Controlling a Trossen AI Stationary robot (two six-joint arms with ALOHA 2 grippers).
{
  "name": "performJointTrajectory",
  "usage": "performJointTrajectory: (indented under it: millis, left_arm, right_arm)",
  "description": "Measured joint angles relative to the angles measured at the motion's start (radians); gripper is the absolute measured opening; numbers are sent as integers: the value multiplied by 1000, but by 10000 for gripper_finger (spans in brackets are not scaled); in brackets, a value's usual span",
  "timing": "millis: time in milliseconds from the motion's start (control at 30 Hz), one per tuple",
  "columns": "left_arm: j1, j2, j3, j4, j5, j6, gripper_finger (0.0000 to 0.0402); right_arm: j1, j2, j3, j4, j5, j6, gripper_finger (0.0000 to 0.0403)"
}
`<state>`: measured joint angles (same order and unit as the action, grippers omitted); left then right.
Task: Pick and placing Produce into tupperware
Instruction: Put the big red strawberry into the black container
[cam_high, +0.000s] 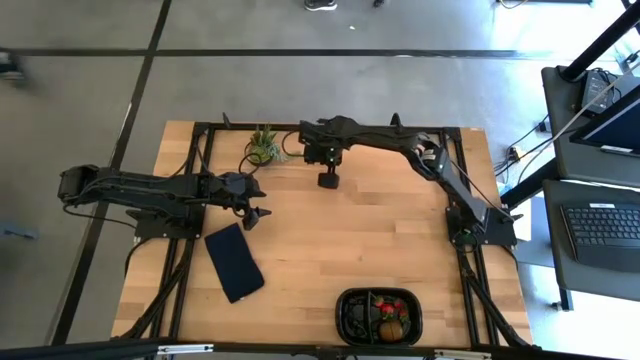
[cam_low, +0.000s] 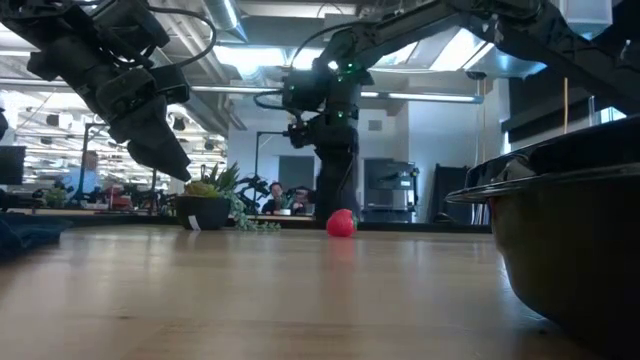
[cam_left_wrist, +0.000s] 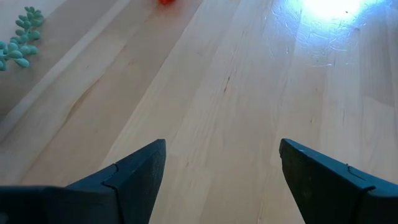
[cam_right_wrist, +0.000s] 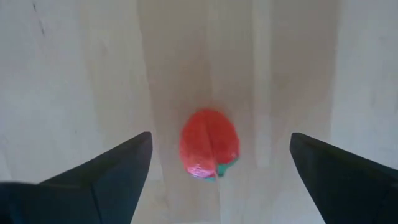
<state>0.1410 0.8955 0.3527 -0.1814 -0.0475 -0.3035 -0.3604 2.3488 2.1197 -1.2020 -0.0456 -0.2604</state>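
Toward the far middle of the wooden table, directly beneath the right gripper, a single red strawberry is seen lying on the bare boards, not yet touched. For the pick to be done well, it is judged that the gripper should be lowered straight down with the berry kept centred between the two fingers, so that contact is made on both flanks together and the fruit is not rolled aside; closing should be gentle, since a small rounded piece of this kind is likely to slip or squirt out if pinched off-centre. The fingers are spread wide, with nothing held between them and ample room on either side of the fruit. The strawberry is glossy red, plump and oval, with a bit of green leaf showing at one end; in the low view it is seen resting on the table under the descending arm. Once lifted, it would have to be carried to the black tupperware tray at the near edge, right of centre, well apart from the berry, where red pieces and a brown kiwi-like fruit already lie. The left gripper waits over bare wood at the left, its fingers likewise parted and empty. A small spiky potted plant stands just left of the right gripper, and a dark navy slab lies near the left arm.
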Motion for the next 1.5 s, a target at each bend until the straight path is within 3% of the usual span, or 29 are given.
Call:
performJointTrajectory:
  millis: [1000, 1167, 1500]
  left_arm:
    - [0, 0, 0, -13, 0, 0, 303]
    - [0, 0, 0, -13, 0, 0, 303]
    - [0, 0, 0, -13, 0, 0, 303]
  right_arm:
    - [16, 109, 0, -34, 52, -10, 375]
    - [16, 108, 0, -51, 52, -10, 344]
    - [16, 108, 0, -51, 52, -11, 241]
